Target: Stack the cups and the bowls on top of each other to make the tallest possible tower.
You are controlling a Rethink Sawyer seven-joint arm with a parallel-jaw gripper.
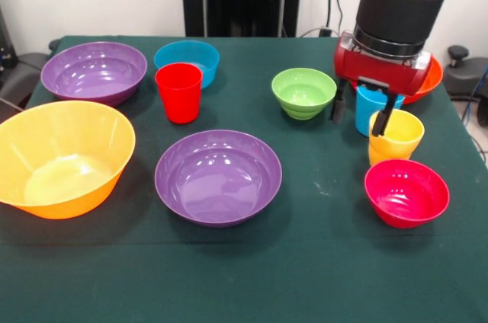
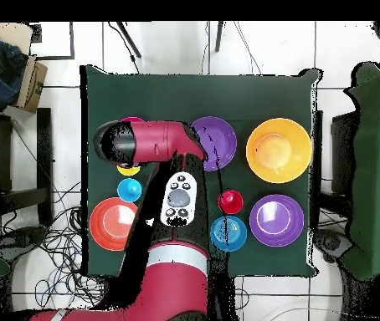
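Observation:
My gripper [image 1: 361, 113] hangs at the right side of the table. It is open, with its dark fingers [image 1: 338, 106] spread on either side of the light blue cup [image 1: 369, 109]. The right fingertip overlaps the rim of the yellow cup [image 1: 396, 137], which stands just in front of the blue one. The red cup [image 1: 179, 92] stands upright at the back left. The bowls all lie apart: green [image 1: 303, 92], magenta-pink [image 1: 406, 192], purple in the middle [image 1: 218, 177], purple at the back left [image 1: 94, 71], blue [image 1: 187, 60], yellow-orange [image 1: 61, 159]. The orange bowl [image 1: 431, 79] is half hidden behind the gripper.
The dark green cloth [image 1: 320, 262] covers the table. In the overhead view the arm [image 2: 156, 142] hides the gripper and the green bowl; the yellow cup [image 2: 128, 170], blue cup [image 2: 129, 190] and orange bowl [image 2: 114, 223] show beside it. Chairs stand beside the table.

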